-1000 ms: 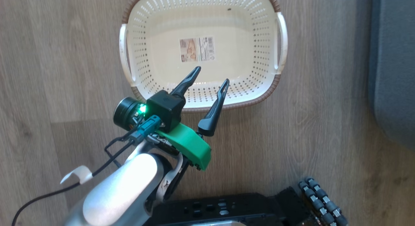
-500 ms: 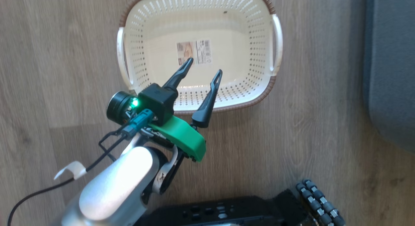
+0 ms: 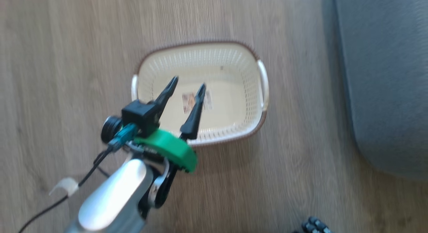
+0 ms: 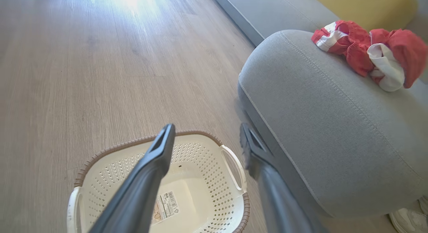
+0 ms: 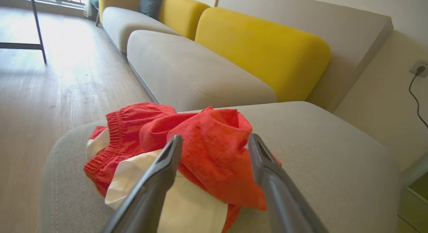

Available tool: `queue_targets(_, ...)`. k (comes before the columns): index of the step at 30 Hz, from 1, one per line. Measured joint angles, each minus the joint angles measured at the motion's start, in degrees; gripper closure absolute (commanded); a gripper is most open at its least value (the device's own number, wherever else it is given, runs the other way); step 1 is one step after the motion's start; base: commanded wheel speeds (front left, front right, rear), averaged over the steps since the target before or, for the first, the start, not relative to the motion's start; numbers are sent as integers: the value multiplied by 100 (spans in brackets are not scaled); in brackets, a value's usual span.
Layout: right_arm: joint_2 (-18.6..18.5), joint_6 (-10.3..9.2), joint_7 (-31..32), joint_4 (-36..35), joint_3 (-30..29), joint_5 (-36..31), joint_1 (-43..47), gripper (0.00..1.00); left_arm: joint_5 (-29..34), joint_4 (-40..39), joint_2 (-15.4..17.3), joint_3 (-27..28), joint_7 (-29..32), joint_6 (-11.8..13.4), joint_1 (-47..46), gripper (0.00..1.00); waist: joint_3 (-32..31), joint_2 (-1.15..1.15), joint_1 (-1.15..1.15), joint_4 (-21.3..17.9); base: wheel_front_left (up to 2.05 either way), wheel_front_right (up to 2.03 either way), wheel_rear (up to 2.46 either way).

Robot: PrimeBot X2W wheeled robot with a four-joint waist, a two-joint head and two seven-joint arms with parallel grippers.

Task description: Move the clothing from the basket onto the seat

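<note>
The clothing (image 5: 207, 149), a bright red garment bunched with a white one, lies on the grey seat (image 5: 334, 152). My right gripper (image 5: 214, 138) hangs open just over the heap, its fingers either side of a red fold without pinching it. In the left wrist view the same clothing (image 4: 364, 49) rests on top of the seat (image 4: 317, 109). The cream basket (image 3: 234, 59) stands on the wood floor left of the seat (image 3: 384, 76), holding just its floor label. My left gripper (image 3: 187, 84) is open above the basket (image 4: 113, 172), nothing between its fingers (image 4: 157, 159).
Yellow back cushions (image 5: 260, 49) and another grey seat cushion (image 5: 187, 69) lie behind the clothing. A wall socket with a cable (image 5: 418, 69) is at the right. A white shoe (image 4: 408, 213) sits by the seat's base. My base's wheel (image 3: 314, 224) shows at the lower edge.
The head camera has shifted, so the basket now looks smaller and lower and more seat shows. The left gripper stays open over the basket. My right gripper has gone from shut to open.
</note>
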Motion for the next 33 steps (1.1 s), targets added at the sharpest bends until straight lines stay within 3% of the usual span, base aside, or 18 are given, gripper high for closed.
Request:
queue_targets(3,270,0,0,-738,27,104,759,0,-140,90,20,130,-124,49,297,0,-423,0,0,9,0,0,0)
queue_targets(8,1089,0,66,-2042,368,10,2162,0,-301,270,229,412,-287,121,779,0,-1291,0,0,157,0,0,0)
queue_targets(16,1967,0,433,-3412,993,-391,3069,0,-368,382,791,803,-363,301,1296,0,-2099,0,0,521,0,0,0)
queue_targets(25,2419,0,479,-3683,1347,-568,3654,0,-531,511,806,1184,-468,323,1582,0,-2547,0,-1,857,0,0,0)
queue_targets(33,2574,0,223,-3517,1686,-826,4057,0,-364,823,888,1588,-520,-261,1833,0,-2872,0,0,920,0,0,0)
